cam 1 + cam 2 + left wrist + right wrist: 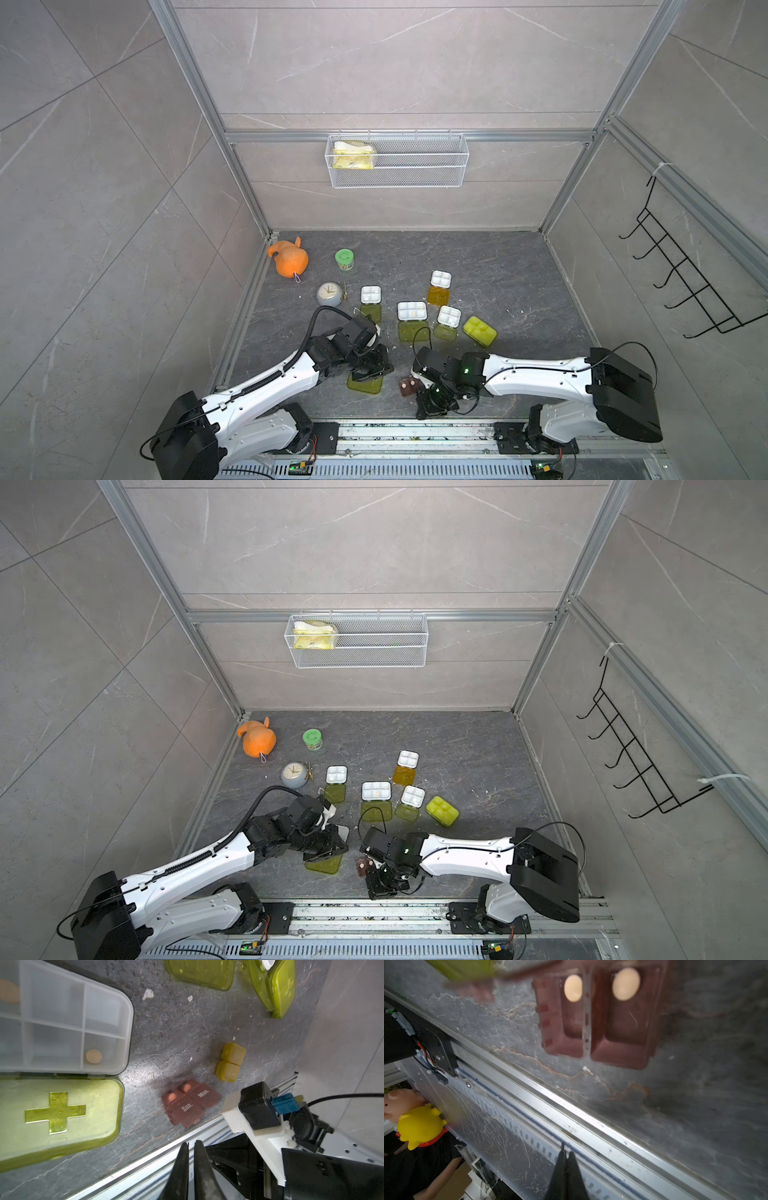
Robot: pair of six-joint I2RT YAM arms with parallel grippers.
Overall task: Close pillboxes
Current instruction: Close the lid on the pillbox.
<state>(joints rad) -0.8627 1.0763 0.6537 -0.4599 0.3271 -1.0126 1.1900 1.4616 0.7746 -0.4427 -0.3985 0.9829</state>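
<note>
Several pillboxes lie open on the dark floor, white trays (412,311) with yellow-green lids (413,331) flat beside them. One has an orange lid (438,296). One yellow-green pillbox (480,331) at the right is closed. The left wrist view shows a large open tray (62,1022) and its cross-marked lid (60,1113). It also shows a tiny brown pillbox (191,1103) with lids up and a tiny amber one (230,1061). My left gripper (191,1145) is shut and empty, above the floor near a yellow-green lid. My right gripper (565,1152) is shut and empty, near the brown pillbox (596,1018), which holds two pills.
An orange toy (289,259), a green-lidded jar (345,258) and a small clock (329,294) stand at the back left. A wire basket (397,160) hangs on the rear wall and a black hook rack (681,270) on the right wall. The aluminium rail (415,432) runs along the front.
</note>
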